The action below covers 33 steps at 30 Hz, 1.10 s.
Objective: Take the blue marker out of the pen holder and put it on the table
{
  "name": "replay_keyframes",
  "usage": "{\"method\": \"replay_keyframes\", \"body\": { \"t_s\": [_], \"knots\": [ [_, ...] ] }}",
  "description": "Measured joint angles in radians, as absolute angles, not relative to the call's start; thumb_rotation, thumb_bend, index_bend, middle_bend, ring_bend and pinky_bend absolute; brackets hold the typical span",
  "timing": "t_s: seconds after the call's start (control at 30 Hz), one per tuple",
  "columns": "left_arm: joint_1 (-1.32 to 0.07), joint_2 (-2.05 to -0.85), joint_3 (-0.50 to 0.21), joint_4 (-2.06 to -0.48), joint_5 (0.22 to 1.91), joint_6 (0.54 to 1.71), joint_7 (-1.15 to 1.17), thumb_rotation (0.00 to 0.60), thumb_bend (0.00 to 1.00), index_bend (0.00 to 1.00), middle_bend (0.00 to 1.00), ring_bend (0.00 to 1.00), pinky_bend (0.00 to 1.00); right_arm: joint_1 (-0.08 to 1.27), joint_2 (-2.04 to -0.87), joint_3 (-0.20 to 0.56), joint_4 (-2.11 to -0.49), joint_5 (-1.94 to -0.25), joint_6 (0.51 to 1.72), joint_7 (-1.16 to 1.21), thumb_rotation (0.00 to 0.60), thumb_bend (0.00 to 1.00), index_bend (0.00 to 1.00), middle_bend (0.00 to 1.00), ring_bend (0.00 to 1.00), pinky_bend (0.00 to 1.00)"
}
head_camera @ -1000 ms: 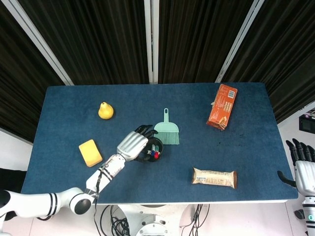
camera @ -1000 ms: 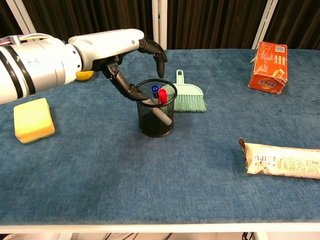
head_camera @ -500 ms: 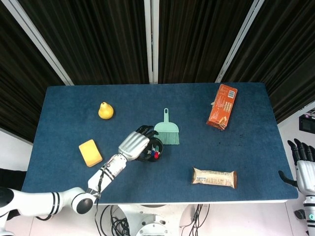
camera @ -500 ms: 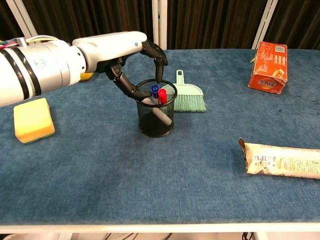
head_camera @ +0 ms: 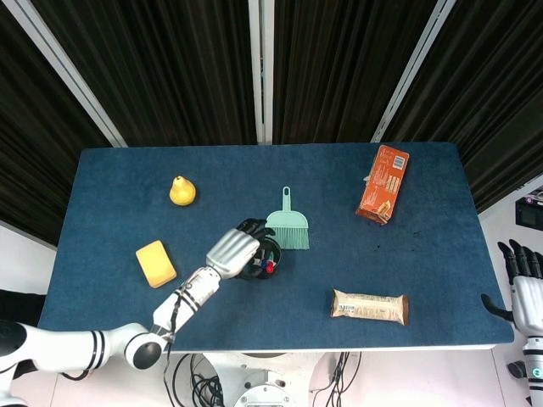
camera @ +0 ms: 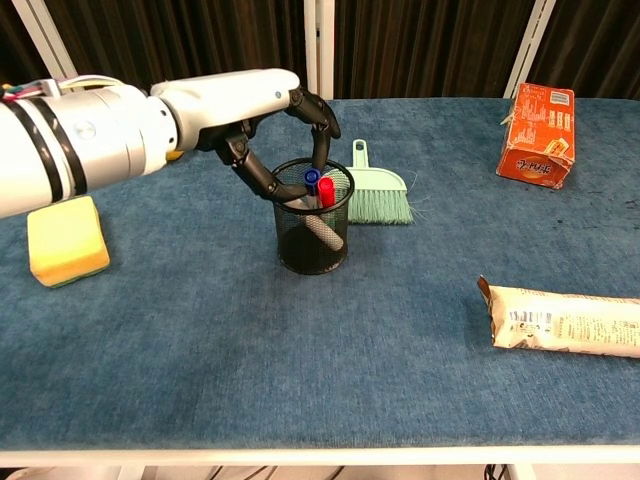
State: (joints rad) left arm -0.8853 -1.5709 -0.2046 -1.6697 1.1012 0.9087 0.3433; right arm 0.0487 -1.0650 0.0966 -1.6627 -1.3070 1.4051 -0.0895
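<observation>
Left hand [camera: 262, 125] over the holder [camera: 313, 215], fingers apart, dipping in, nothing gripped yet. Blue marker [camera: 312, 180] inside, touching the red one [camera: 325, 191]. I risk pinching red or tipping the holder.

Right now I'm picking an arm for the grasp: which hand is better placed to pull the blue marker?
Left. The left hand hangs over the holder beside the blue marker; the right hand is off the table's edge.
</observation>
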Motion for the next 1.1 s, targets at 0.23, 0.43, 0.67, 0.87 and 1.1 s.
{"method": "replay_keyframes", "body": {
  "t_s": [0.23,0.43,0.67,0.87,1.1],
  "knots": [
    [-0.889,-1.569,-0.203,-1.672,1.095,0.912,0.336,0.6,0.35,0.53,0.19,0.07,0.11,0.05,-1.063,0.096,-1.665,-1.305,1.401,-0.09,0.6,0.18,0.0,0.0,0.0,0.0],
    [-0.89,-1.563,-0.203,-1.683,1.095,0.918,0.328,0.6,0.37,0.59,0.19,0.07,0.11,0.051,-1.064,0.096,-1.664,-1.304,1.398,-0.09,0.6,0.18,0.0,0.0,0.0,0.0],
    [-0.882,-1.529,-0.22,-1.722,1.097,0.932,0.294,0.6,0.37,0.6,0.19,0.07,0.11,0.046,-1.057,0.095,-1.671,-1.31,1.409,-0.089,0.6,0.18,0.0,0.0,0.0,0.0],
    [-0.869,-1.464,-0.241,-1.8,1.1,0.947,0.26,0.6,0.37,0.6,0.2,0.07,0.11,0.046,-1.054,0.096,-1.68,-1.312,1.413,-0.094,0.6,0.18,0.0,0.0,0.0,0.0],
    [-0.834,-1.34,-0.276,-1.932,1.123,1.002,0.231,0.6,0.37,0.61,0.21,0.07,0.11,0.045,-1.054,0.097,-1.69,-1.311,1.42,-0.106,0.6,0.18,0.0,0.0,0.0,0.0]
  ]
}}
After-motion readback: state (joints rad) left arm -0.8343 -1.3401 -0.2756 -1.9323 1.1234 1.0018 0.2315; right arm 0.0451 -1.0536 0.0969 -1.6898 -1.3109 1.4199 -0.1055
